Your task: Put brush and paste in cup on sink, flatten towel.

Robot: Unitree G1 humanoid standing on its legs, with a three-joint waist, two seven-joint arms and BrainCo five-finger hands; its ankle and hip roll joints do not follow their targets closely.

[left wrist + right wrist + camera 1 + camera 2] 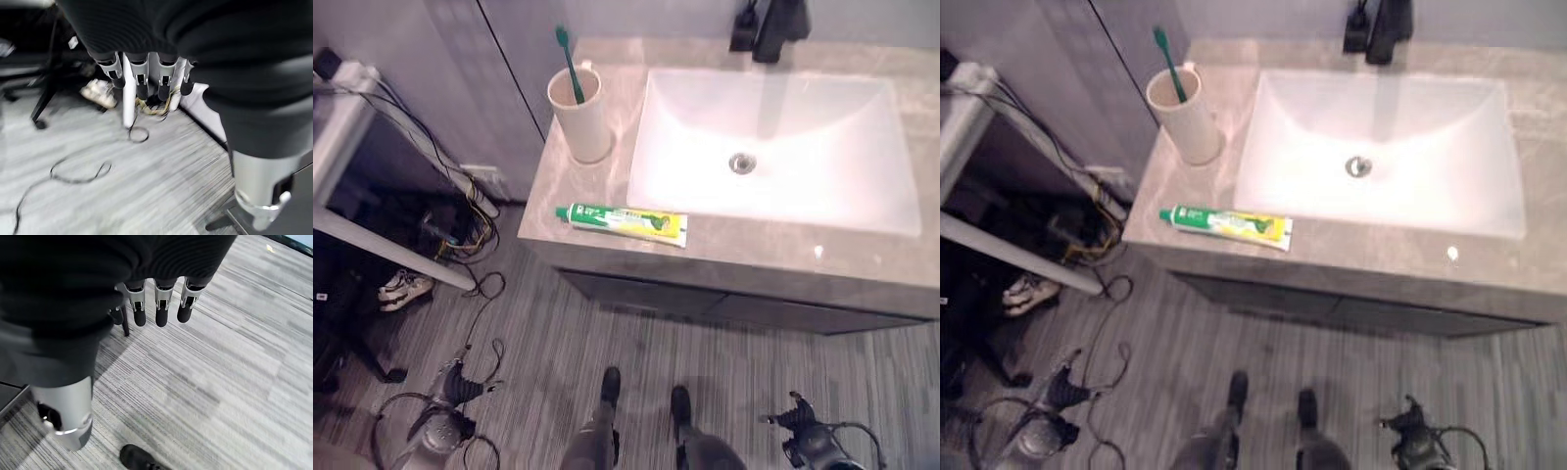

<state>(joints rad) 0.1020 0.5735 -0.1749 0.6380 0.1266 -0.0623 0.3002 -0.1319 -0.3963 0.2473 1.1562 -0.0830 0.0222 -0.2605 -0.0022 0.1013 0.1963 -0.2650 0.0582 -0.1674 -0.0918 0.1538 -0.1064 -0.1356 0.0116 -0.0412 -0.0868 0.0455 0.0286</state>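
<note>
The toothbrush [570, 64] stands in the cup [579, 116], its handle end hidden below the cup's rim. The faucet [773, 27], at the worktop's [724, 245] back edge, is cut off by the picture's top edge. The worktop's right end runs out of frame. Print on the toothpaste tube [622, 222], near the front left corner, is too small to tell.

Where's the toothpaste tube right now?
The toothpaste tube lies flat near the front edge of the counter, at the sink basin's front left corner, in front of the cup holding the toothbrush.
</note>
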